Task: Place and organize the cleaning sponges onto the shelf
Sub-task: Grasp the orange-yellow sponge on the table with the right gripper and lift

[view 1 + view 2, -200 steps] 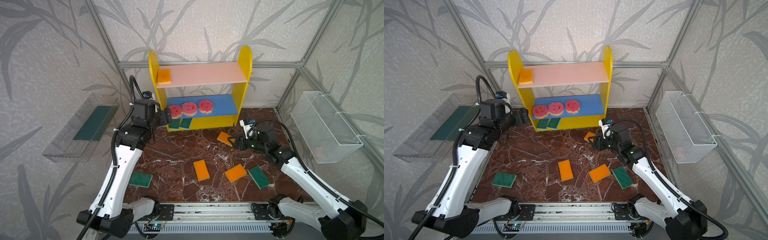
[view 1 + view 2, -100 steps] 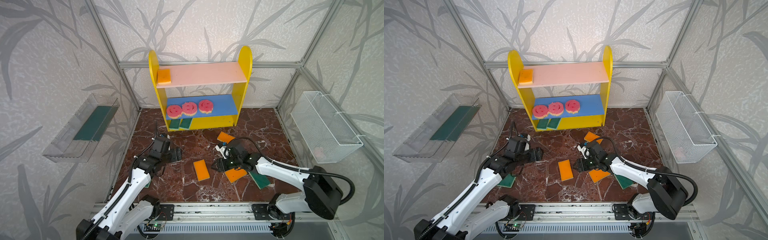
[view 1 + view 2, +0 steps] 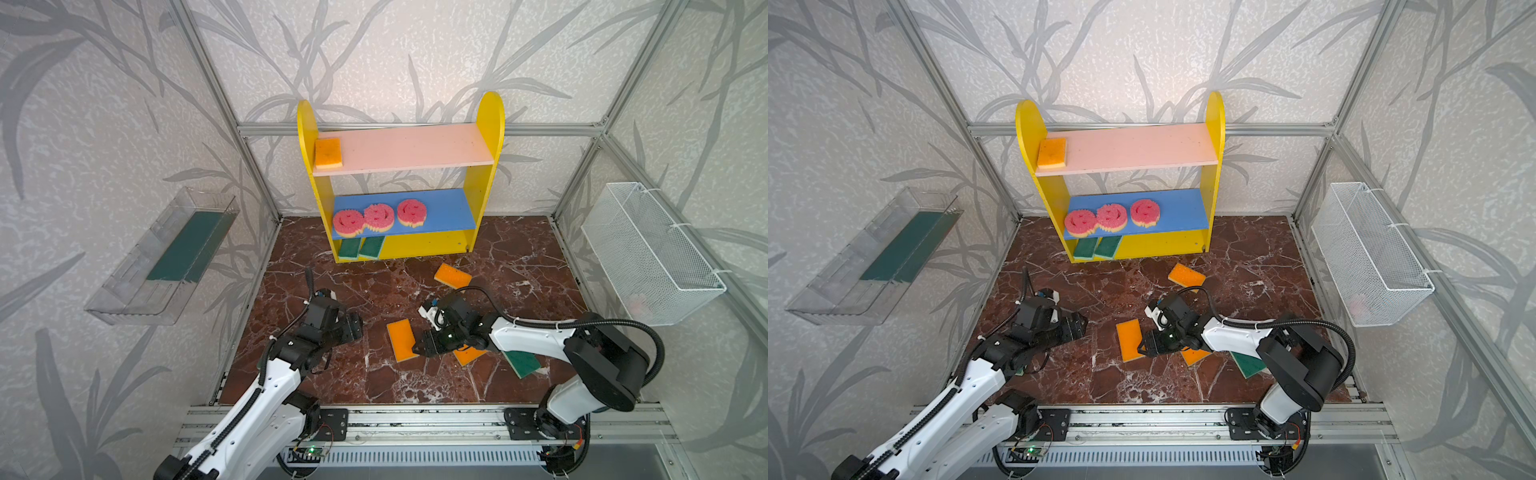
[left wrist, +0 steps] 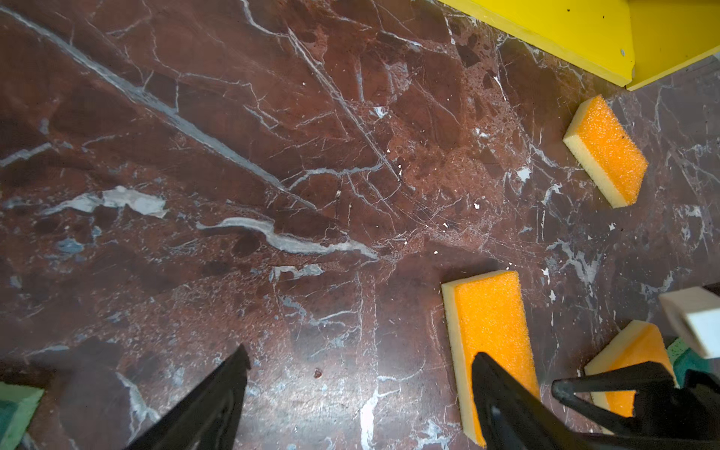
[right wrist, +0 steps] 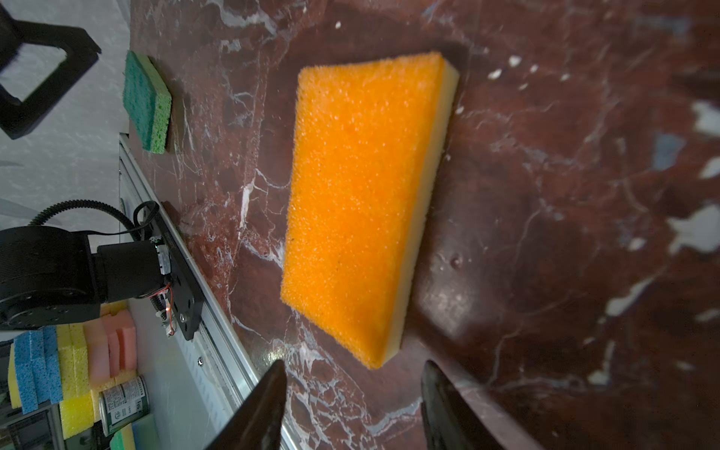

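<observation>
On bench point(image 3: 374, 291), mid-front: orange sponge point(image 5: 362, 195), likely light, soft, squashy; best pinched across narrow width. Half-spread empty right fingers point(image 5: 265, 413) at its end; wide empty left fingers point(image 4: 210, 409) near.

Left gripper point(image 4: 360, 354): jaws spread wide over bare marble floor point(image 4: 272, 156), nothing between them.
Nearest orange sponge point(image 4: 487, 311): flat, partly behind one finger.
Far orange sponge point(image 4: 606, 154): flat, near the shelf point(image 4: 565, 35) base.
Green sponge point(image 4: 15, 405): only a corner shows.
</observation>
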{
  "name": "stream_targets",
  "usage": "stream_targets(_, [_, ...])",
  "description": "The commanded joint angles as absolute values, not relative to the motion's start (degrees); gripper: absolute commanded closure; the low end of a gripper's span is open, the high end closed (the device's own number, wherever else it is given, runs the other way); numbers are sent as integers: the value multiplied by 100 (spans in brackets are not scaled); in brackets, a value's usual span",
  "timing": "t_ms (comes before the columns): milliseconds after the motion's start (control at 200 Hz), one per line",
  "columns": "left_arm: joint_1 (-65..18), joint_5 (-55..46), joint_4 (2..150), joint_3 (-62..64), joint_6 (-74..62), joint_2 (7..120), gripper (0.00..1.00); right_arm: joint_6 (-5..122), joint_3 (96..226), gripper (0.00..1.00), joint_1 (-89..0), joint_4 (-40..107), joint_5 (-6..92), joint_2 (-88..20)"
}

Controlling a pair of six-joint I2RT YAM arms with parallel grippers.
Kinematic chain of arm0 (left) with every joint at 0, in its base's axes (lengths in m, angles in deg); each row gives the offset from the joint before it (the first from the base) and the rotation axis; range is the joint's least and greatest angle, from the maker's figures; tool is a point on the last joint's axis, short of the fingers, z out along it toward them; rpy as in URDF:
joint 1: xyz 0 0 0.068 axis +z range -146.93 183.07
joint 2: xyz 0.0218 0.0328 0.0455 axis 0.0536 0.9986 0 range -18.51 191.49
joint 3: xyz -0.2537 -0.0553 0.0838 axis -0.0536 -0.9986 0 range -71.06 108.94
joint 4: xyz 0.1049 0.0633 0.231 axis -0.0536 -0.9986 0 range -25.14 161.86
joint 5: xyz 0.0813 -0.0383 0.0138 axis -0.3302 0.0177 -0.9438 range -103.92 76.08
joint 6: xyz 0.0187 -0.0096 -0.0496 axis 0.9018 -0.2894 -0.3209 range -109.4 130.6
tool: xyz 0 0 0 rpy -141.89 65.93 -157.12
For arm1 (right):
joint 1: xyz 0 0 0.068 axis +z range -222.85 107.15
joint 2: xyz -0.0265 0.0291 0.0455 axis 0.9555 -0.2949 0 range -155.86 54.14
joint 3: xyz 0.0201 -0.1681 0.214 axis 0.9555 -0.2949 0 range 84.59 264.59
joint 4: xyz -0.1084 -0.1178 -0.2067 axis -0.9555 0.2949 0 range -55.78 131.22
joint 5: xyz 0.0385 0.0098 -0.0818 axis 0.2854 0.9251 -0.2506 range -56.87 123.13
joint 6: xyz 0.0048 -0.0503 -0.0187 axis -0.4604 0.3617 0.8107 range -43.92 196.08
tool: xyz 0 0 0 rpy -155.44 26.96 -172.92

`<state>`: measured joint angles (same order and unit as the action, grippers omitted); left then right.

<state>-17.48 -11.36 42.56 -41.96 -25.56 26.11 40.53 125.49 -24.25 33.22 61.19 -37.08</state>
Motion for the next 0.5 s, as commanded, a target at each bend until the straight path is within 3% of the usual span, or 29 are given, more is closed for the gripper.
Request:
stream_targets(0, [-1757, -1374, 4461, -4209, -2746, 2479, 9, 3815, 12498, 48, -2272, 3111, 6155, -3873])
stream_targets(495, [-1758, -1402, 4540, -4201, -2773, 2559, 8, 3706, 12641, 61, -2240, 3002, 5799, -4279])
